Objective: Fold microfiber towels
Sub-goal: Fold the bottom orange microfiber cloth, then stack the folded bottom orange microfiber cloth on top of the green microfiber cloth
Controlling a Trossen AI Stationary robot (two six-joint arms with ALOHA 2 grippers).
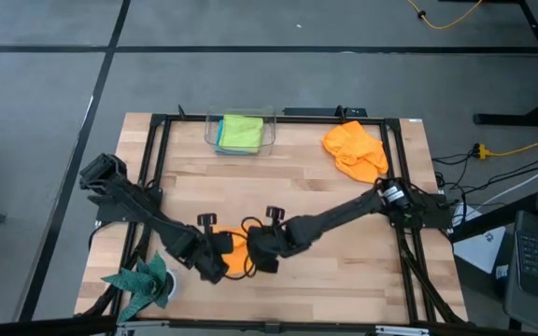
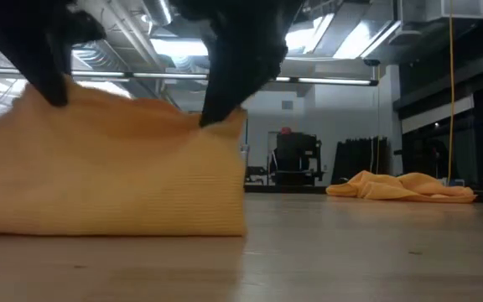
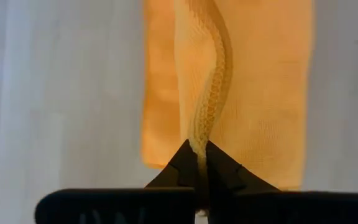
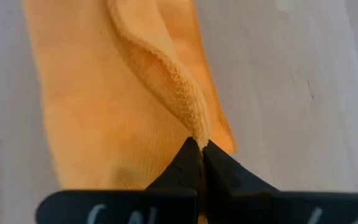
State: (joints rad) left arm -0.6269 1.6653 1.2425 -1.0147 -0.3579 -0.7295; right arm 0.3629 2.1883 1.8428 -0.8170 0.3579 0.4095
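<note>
Towel in hand: an orange towel point(image 1: 237, 258) lies at the near middle of the counter point(image 1: 297, 187), between the two grippers, partly hidden under them in the high view.
Left gripper point(image 3: 199, 163): its jaws are clenched on the hemmed edge of this orange towel, and the cloth rises in a thin ridge from the pinch.
Right gripper point(image 4: 201, 150): its jaws are also clenched on the towel, on a stitched edge which stands up as a fold.
Low view: the towel stands like a soft wall, with both grippers holding its upper edge, one toward each end.
How it handles: I judge it light, very soft and limp; it keeps no shape alone and sags between the two pinches. The plush surface is not slippery, but a thin hem can slide out of narrow jaws.
Where to hold: at the hem near the corners, both at the same height, so the fold lands straight.
Second orange towel point(image 1: 355, 149): crumpled at the far right of the counter, well apart.
Clear bin point(image 1: 215, 138): at the far middle, it holds a lime-green towel point(image 1: 242, 132) on a blue towel point(image 1: 222, 147).
Dark green potted plant: spiky-leaved, at the near left, just beside the left arm.
In the way: nothing lies on the wood directly around the held towel; the dark green potted plant is the nearest thing.
</note>
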